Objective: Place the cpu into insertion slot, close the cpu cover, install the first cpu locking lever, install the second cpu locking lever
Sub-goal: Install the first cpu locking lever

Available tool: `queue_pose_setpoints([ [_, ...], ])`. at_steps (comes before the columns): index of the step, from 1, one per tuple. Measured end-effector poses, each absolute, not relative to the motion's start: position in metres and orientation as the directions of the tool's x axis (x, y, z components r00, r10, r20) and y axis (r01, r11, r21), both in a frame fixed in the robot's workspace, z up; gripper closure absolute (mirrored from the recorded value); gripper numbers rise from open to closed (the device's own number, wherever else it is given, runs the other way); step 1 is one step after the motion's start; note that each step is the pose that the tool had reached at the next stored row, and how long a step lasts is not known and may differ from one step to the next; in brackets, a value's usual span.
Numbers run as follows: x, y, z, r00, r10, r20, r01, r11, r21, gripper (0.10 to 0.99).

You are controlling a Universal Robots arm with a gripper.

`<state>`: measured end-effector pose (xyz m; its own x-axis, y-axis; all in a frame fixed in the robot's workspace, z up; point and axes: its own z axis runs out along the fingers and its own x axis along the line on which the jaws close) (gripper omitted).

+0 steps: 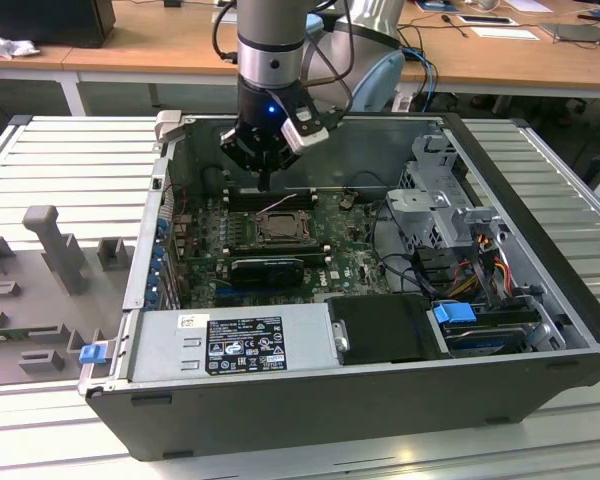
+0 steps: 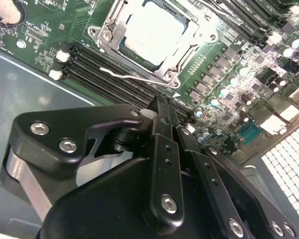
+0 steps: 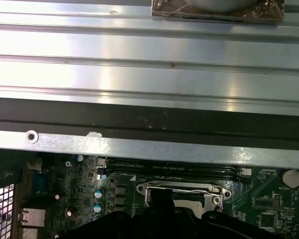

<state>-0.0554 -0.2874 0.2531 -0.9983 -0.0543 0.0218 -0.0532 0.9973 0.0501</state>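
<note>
Exterior view had your gripper hanging inside the open computer case, just behind the insertion slot and over the long black memory slots. The jaws looked clenched together with nothing between them.

In the second wrist view the cpu sat in the socket, its pale, smooth metal face showing through the window of the cpu cover, which lay down flat around it. A thin, shiny wire locking lever slanted up from the socket's corner, out over the memory slots, and it was unhooked.

Watch that lever: it's a round, slick, springy rod, so I'd judge that blunt black jaws could slide off it and knock the slot latches or the small silver-topped capacitors nearby. A push off line could also rack the thin stamped cover against the chip.

The green motherboard was crowded and bumpy; the surface outside was ribbed bright metal.
</note>
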Motion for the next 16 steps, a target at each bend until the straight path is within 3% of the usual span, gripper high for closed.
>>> queue_pose_setpoints([
  [6, -0.055, -0.288, 0.25, -0.999, -0.048, 0.016, -0.047, 0.996, 0.072, 0.98],
  [11, -0.055, -0.288, 0.248, -0.999, -0.045, -0.022, -0.046, 0.996, 0.073, 0.98],
  [16, -0.044, -0.286, 0.23, -0.999, -0.042, -0.022, -0.044, 0.995, 0.09, 0.98],
])
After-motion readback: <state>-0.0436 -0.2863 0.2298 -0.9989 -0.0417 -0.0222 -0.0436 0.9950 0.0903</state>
